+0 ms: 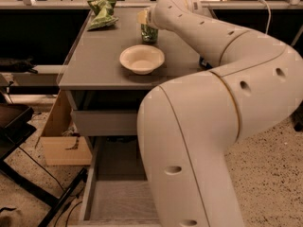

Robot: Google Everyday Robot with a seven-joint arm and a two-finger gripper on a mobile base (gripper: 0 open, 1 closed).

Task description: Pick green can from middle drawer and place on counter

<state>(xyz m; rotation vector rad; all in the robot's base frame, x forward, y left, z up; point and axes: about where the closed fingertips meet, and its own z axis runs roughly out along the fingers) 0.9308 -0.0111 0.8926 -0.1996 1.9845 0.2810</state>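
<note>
Single arm (227, 141) fills the right half of the view. Thick white segment rises near right, bends at the elbow (265, 79), then extends far and left. Wrist (170, 13) tapers at far centre. The gripper (146, 23) points mostly sideways at the arm's far-left end, largely hidden behind the wrist.

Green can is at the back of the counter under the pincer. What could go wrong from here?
1. The pincer covers the top of the green can. I cannot tell whether the can's base rests on the counter, so a release might drop or tip it.
2. The white bowl sits just in front of the can, so the arm could knock it when it pulls back.
</note>
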